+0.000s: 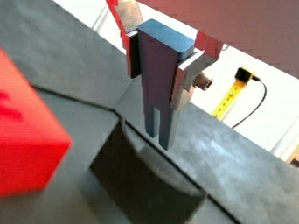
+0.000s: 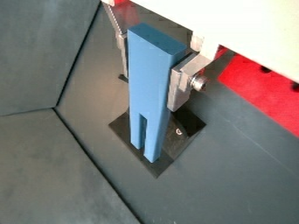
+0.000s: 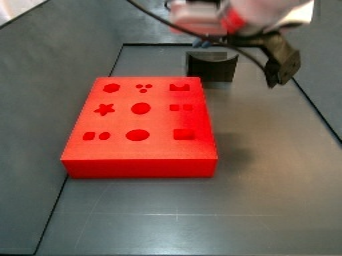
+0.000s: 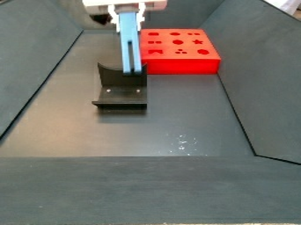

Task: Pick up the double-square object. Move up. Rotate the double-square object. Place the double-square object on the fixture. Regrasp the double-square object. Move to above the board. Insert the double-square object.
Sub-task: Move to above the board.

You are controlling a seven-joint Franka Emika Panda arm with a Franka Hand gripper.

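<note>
End effector (image 2: 152,61) clamps upright double-square object (image 2: 152,96) over fixture (image 4: 120,88); board (image 4: 179,50) apart.

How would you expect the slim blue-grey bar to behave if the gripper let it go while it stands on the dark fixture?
The slim blue-grey bar stands upright, tall and narrow, so it would probably tip. It looks rigid, with flat faces, so unlikely to roll. The gripper clamps its upper part above the dark fixture; smooth sides might slip.

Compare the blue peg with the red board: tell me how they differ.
The double-square object is slim, blue and upright, held in the gripper over the fixture; the board is broad, red and flat on the floor. The board has shaped holes; the object has one slot.
</note>
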